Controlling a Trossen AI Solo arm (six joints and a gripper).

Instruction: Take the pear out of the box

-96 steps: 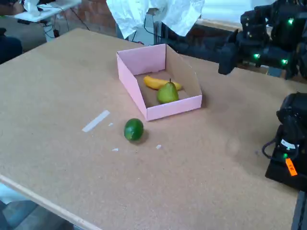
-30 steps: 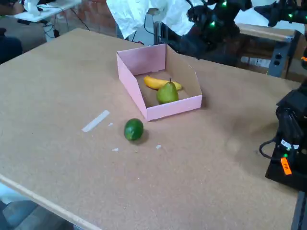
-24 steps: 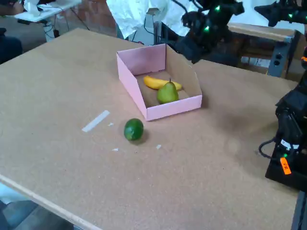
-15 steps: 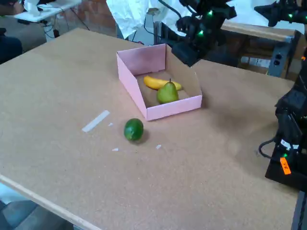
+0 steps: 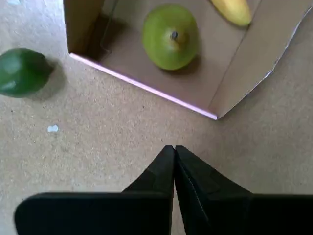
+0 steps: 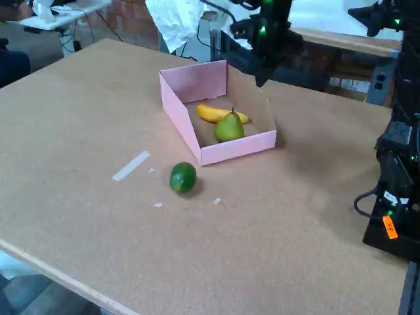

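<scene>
In the wrist view the gripper [image 5: 174, 149] sits at the bottom centre with its 2 fingers pressed together, holding nothing, over bare table [image 5: 98, 147] just outside the box [image 5: 146, 87]. The pear [image 5: 170, 36] stands upright inside the box at the top centre, a banana [image 5: 234, 10] beside it at the top edge. A lime [image 5: 22, 72] lies on the table at the left edge, outside the box.

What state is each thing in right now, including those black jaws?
pear: upright in the box, stem up, untouched.
banana: lying in the box behind the pear.
box: open-topped, resting on the table.
lime: on the table outside the box.
gripper: jaws shut, empty, hovering outside the box.
</scene>
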